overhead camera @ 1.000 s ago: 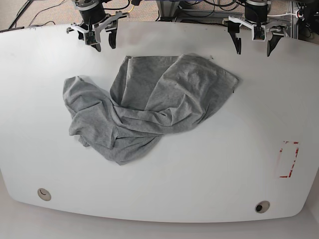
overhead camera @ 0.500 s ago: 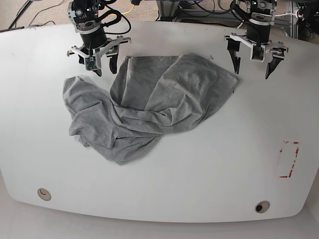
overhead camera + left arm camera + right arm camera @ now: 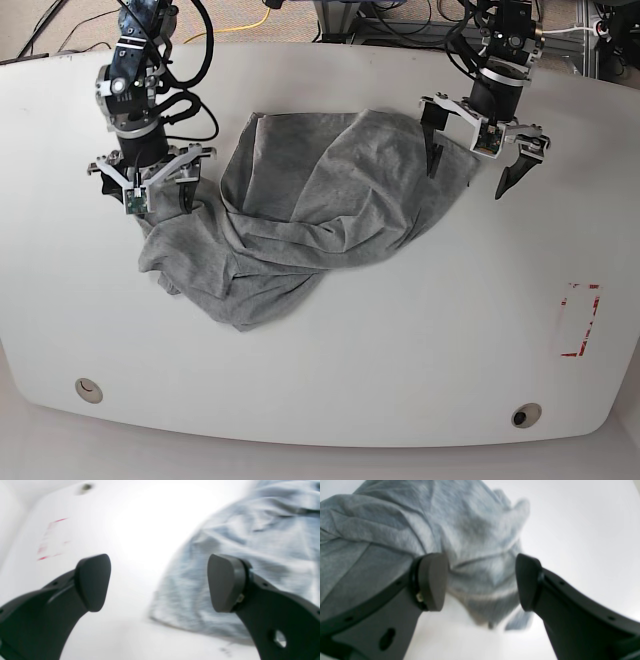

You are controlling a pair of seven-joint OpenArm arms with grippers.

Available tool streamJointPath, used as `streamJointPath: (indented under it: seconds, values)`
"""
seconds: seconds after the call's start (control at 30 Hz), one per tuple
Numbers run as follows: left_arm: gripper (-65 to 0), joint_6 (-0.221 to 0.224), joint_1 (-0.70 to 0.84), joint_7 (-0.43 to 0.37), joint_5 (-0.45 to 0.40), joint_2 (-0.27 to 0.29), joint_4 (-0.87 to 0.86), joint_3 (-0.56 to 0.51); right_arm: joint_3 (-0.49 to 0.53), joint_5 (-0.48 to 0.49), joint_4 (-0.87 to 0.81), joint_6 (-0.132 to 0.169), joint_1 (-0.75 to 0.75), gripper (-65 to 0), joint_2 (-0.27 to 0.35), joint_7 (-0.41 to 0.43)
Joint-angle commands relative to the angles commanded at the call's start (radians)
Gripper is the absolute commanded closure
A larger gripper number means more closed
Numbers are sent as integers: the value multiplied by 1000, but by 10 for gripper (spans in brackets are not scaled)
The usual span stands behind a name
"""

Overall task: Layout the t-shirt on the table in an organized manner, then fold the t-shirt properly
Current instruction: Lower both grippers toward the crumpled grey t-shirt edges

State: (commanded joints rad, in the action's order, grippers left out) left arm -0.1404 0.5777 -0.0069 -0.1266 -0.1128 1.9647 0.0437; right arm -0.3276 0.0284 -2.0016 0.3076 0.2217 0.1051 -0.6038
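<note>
While the shirt lies bunched: both arms sit low at its two outer edges, jaws spread, holding nothing.
T-shirt: the t-shirt (image 3: 300, 220) lies crumpled in a diagonal heap on the table (image 3: 420, 350), far of centre; no lettering shows.
Left gripper: the left gripper (image 3: 475, 160) straddles the shirt's edge nearest the red tape mark (image 3: 578, 320), jaws wide, one finger over cloth, one over bare table; judged set to pinch that hem.
Right gripper: the right gripper (image 3: 155, 195) hovers wide open over the shirt's opposite lobe, empty; contact with the cloth cannot be told.
Room: bare tabletop lies all round the shirt, broadest toward the grommet holes (image 3: 88, 390).
</note>
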Motion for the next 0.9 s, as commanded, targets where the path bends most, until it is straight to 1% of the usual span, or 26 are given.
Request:
streamJointPath:
  seconds: [0.17,0.33,0.47,0.57,0.6,0.67,0.77,0.9]
  values:
    - [-581,0,0,0,-3,0,0,-9,0,6,80,0,-130,-423,43,-51]
    - [-579,0,0,0,-3,0,0,-8,0,8,193,0,-229,-423,84,-52]
    - [-579,0,2,0,-5,0,-2,-3,0,8,304,3,-296,-423,95,-51]
    - [-579,0,3,0,-5,0,-2,-2,0,8,379,35,-338,-423,106,-51]
    - [-579,0,5,0,-5,0,-2,-2,0,8,411,54,-353,-423,109,-51]
    - [-579,0,6,0,-5,0,-2,-2,-2,8,473,71,-381,-423,114,-49]
    - [-579,0,6,0,-5,0,-2,-2,-2,8,526,72,-399,-423,115,-43]
    - [-579,0,6,0,-5,0,-2,-2,-2,8,555,72,-399,-423,117,-9]
